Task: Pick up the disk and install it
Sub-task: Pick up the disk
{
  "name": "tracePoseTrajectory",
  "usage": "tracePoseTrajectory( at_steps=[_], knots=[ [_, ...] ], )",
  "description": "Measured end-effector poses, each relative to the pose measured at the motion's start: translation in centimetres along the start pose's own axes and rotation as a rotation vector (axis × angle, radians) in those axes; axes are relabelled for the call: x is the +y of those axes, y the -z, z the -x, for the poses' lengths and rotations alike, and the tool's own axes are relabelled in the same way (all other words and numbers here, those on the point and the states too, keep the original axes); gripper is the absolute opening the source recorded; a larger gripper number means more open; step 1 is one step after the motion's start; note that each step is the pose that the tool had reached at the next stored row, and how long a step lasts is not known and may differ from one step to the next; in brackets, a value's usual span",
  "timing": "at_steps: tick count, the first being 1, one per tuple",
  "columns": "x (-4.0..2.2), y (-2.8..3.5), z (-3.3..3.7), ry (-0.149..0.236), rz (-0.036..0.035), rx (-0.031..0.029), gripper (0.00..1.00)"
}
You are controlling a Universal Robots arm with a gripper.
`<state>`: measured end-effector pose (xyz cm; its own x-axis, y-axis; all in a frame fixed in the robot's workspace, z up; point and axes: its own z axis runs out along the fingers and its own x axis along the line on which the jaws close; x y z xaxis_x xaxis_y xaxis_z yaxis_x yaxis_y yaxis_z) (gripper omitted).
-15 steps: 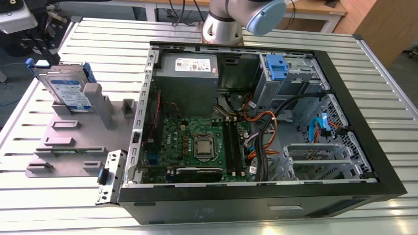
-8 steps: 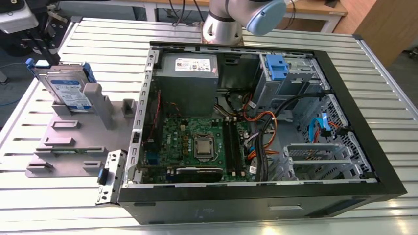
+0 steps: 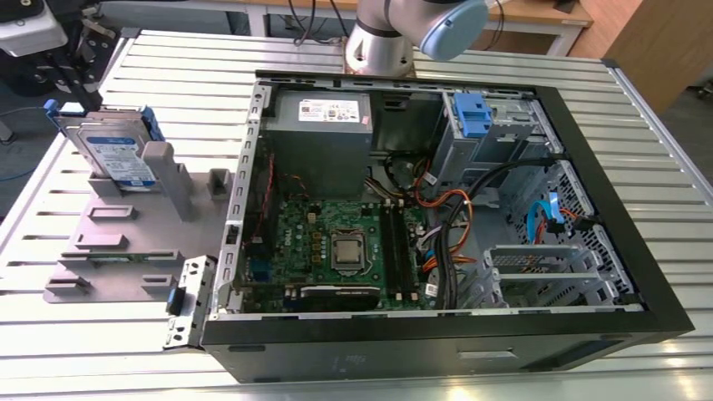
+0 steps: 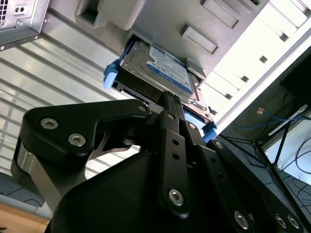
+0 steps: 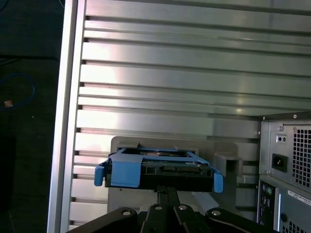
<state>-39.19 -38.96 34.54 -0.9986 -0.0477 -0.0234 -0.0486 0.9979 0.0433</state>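
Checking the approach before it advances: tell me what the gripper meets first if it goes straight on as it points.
The disk: in the first wrist view the gripper points straight at its blue-framed near edge. Whether the two already touch, I cannot tell.

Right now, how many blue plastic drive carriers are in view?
2. One is clipped around the disk, standing in the grey slotted stand at the exterior view's left; a narrower blue bracket sits in the computer case's drive bay. Others may be hidden.
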Motion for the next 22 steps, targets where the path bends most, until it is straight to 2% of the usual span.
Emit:
tracePoseTrajectory(
  at_steps=[4,10,22],
  knots=[
    [0.00,0.00,0.00,0.011,0.0003,0.0005,0.11],
    [0.00,-0.01,0.00,0.057,0.0013,0.0024,0.11],
    [0.00,-0.07,0.00,0.227,0.0053,0.0098,0.11]
  ],
)
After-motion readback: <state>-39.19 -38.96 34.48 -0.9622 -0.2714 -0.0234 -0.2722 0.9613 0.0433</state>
